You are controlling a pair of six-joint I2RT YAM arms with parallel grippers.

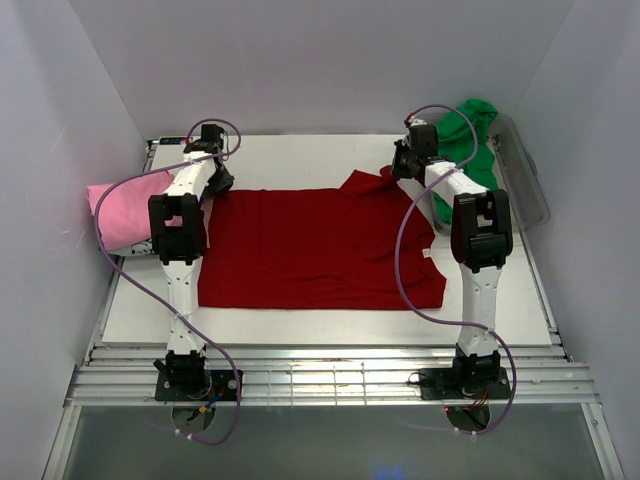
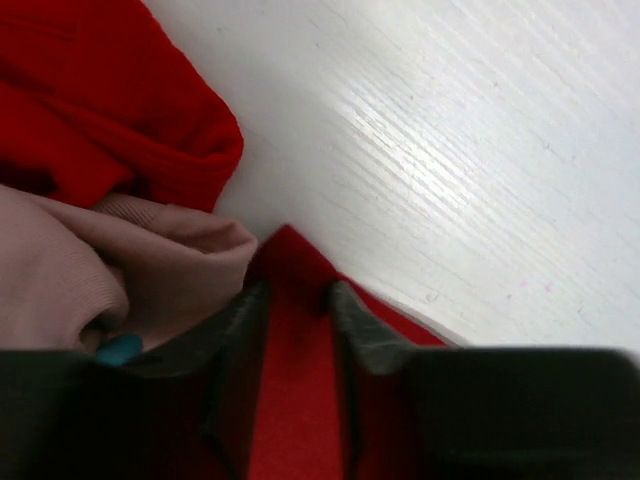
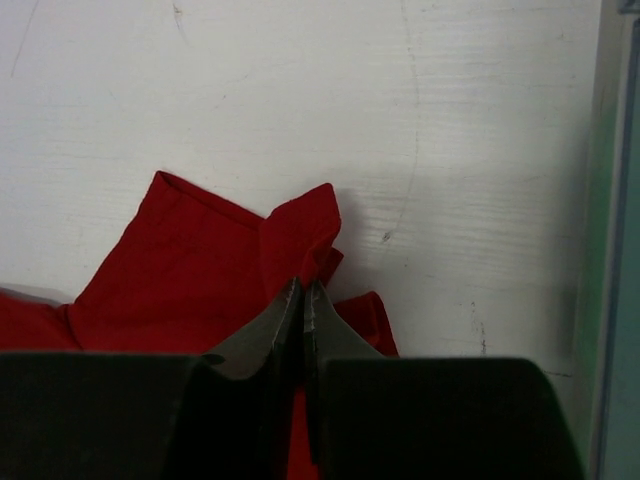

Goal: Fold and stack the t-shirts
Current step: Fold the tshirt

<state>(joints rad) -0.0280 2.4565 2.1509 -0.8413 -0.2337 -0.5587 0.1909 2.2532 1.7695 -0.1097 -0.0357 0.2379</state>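
A red t-shirt lies spread flat on the white table. My left gripper is at the shirt's far left corner. In the left wrist view its jaws stand apart, with red cloth lying between the fingers. My right gripper is at the far right sleeve. In the right wrist view it is shut on a raised fold of the red shirt. A pink shirt lies folded at the table's left edge. A green shirt is bunched at the back right.
A clear plastic tub stands at the right edge and holds the green shirt. Pale pink-beige ribbed cloth lies right beside my left fingers. Grey walls close in the table on three sides.
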